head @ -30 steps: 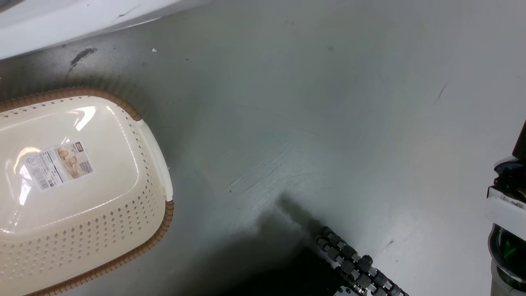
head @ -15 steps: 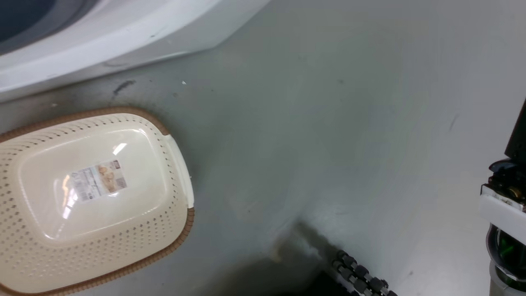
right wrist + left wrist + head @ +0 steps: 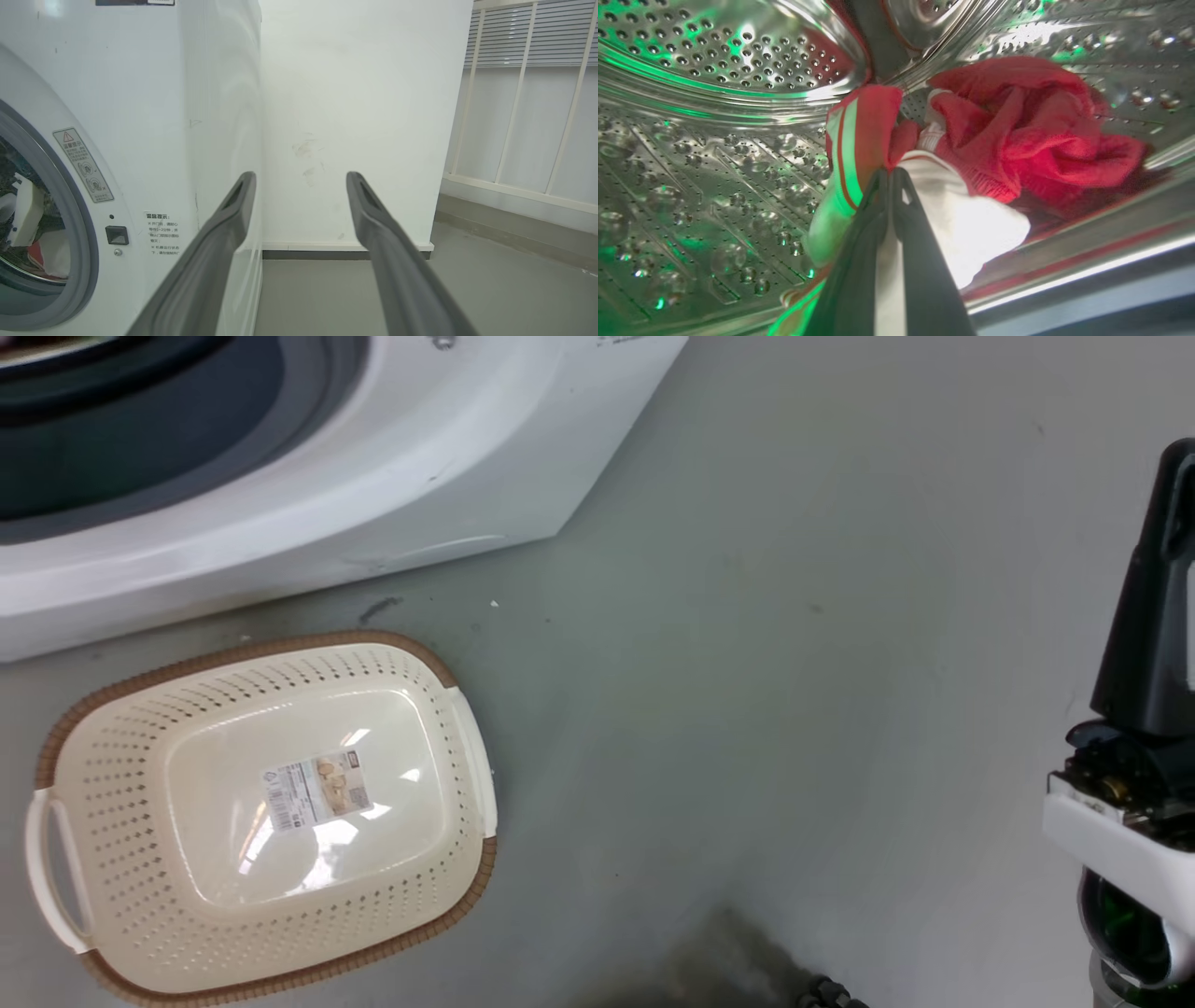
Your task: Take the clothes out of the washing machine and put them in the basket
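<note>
Now the basket sits on the floor before the washer; inside its drum the left hand pinches the clothes at its fingertips; the right hand is spread beside the washer.

Head view: we note soft, even light from above. The floor is pale grey, with a blurred dark shadow at the bottom edge. White glare patches sit on the basket bottom, and the whole frame is slightly soft. Left wrist view: the drum is washed in a green tint, with hard sparkle on the steel. We see the white part of the clothes blown out, and the left gripper dark and out of focus close to the lens. Right wrist view: bright and flat. The washer edge bows from the wide lens, and the right gripper blurs toward the bottom edge.
</note>
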